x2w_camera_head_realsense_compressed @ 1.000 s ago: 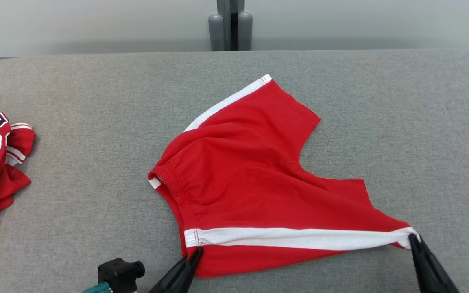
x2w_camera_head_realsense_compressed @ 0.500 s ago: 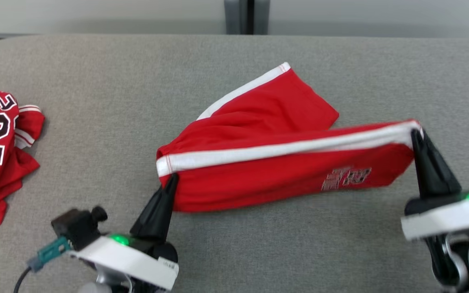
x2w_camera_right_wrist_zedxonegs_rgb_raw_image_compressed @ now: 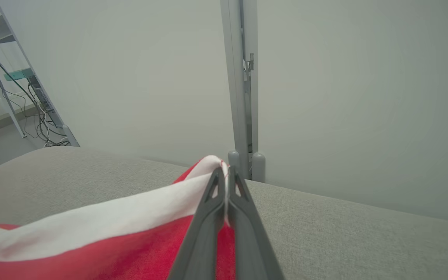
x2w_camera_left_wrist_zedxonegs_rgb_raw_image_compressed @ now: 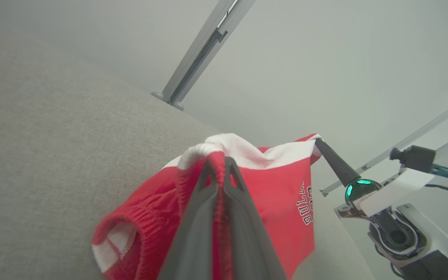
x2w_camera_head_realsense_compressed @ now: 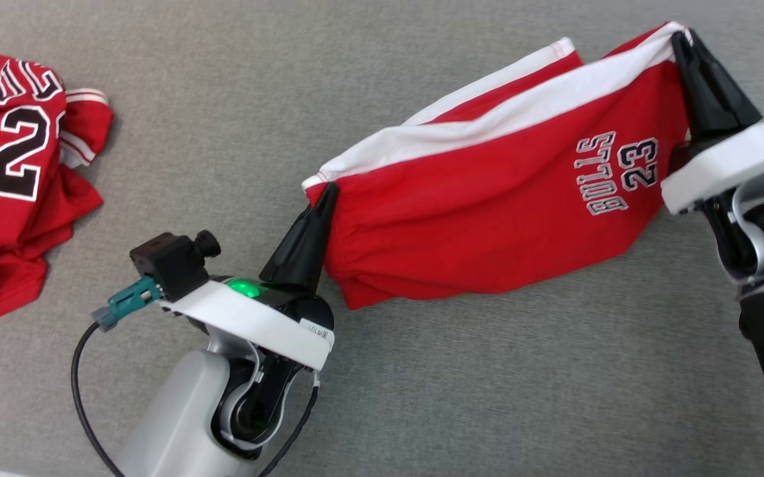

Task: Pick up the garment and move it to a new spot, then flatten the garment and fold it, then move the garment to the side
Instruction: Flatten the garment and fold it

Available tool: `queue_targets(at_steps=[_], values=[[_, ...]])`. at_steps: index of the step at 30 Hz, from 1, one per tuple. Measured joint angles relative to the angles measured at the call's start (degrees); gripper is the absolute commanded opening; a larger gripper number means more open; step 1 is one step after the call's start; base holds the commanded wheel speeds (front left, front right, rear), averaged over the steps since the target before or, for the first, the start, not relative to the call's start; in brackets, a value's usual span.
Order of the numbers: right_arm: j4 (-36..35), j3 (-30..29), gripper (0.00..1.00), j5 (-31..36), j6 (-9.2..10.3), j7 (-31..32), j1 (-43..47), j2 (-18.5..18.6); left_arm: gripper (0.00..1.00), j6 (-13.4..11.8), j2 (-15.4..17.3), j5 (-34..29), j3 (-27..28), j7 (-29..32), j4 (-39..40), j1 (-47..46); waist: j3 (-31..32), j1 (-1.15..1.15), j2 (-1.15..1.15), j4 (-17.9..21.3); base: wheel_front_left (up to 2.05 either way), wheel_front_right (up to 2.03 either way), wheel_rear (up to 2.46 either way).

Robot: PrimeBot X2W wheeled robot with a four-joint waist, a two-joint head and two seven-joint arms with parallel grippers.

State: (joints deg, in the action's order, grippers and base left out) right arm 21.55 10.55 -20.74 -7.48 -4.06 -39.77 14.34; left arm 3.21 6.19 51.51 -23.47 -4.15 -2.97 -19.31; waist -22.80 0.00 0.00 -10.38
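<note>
The garment [x2w_camera_head_realsense_compressed: 488, 199] is a pair of bright red shorts with white side stripes and dark, white-outlined "BULLS 23" lettering. It hangs stretched between my two grippers above the grey table [x2w_camera_head_realsense_compressed: 421, 397]. My left gripper [x2w_camera_head_realsense_compressed: 328, 192] is shut on the elastic waistband corner. My right gripper [x2w_camera_head_realsense_compressed: 676, 36] is shut on the white-striped leg hem. In the left wrist view the red waistband of the garment [x2w_camera_left_wrist_zedxonegs_rgb_raw_image_compressed: 278, 182] is pinched in my left gripper [x2w_camera_left_wrist_zedxonegs_rgb_raw_image_compressed: 218, 159], with the right gripper [x2w_camera_left_wrist_zedxonegs_rgb_raw_image_compressed: 317, 140] at the far corner. The right wrist view has my right gripper [x2w_camera_right_wrist_zedxonegs_rgb_raw_image_compressed: 225, 171] clamping the garment's [x2w_camera_right_wrist_zedxonegs_rgb_raw_image_compressed: 91, 225] white stripe.
A second red jersey [x2w_camera_head_realsense_compressed: 17, 165] with black numbers lies crumpled at the table's far left. A grey post [x2w_camera_right_wrist_zedxonegs_rgb_raw_image_compressed: 243, 97] stands behind the table's back edge against a pale wall. Shelving with cables [x2w_camera_right_wrist_zedxonegs_rgb_raw_image_compressed: 21, 97] stands off to one side.
Both grippers have raised the garment off the table and pulled it taut, and its lettered side now faces me. The head camera has tilted down, shifting the whole picture.
</note>
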Motion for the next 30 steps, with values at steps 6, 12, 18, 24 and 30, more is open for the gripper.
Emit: queue_targets(at_steps=[6, 12, 18, 24, 30], values=[[13.5, 6.2, 0.00, -1.9, -0.01, -0.7, -10.0, 2.2, 0.00, 2.7, -2.0, 2.7, -1.9, -2.7, -6.4, -4.5, -3.6, 0.00, 0.00, -4.0, 0.00, 0.00, 0.00], [22.6, 10.4, 0.00, -3.6, -0.01, -2.3, -15.0, 2.7, 0.00, 3.7, -3.0, 4.6, -4.4, -5.7, -11.3, -7.4, -5.6, 0.00, 0.00, -6.2, 0.00, 0.00, 0.00], [27.2, 15.1, 1.00, -5.8, -0.01, -4.7, -17.6, 2.5, 0.15, 3.9, -3.2, 5.0, -6.8, -7.3, -15.3, -9.7, -6.0, 0.00, 0.00, -6.3, 0.00, 0.00, 0.00], [29.4, 18.0, 1.00, -8.0, -0.01, -8.2, -17.5, 2.7, 1.00, 3.5, -1.8, 1.5, -6.2, -9.6, -17.9, -10.0, -4.5, 0.00, 0.00, -5.1, 0.00, 0.00, 0.00], [28.7, 15.2, 1.00, -7.4, -0.01, -10.7, -14.9, 2.2, 1.00, -0.3, 0.9, -3.7, -1.7, -10.6, -15.5, -8.7, -2.4, 0.00, 0.00, -2.8, 0.00, 0.00, 0.00]])
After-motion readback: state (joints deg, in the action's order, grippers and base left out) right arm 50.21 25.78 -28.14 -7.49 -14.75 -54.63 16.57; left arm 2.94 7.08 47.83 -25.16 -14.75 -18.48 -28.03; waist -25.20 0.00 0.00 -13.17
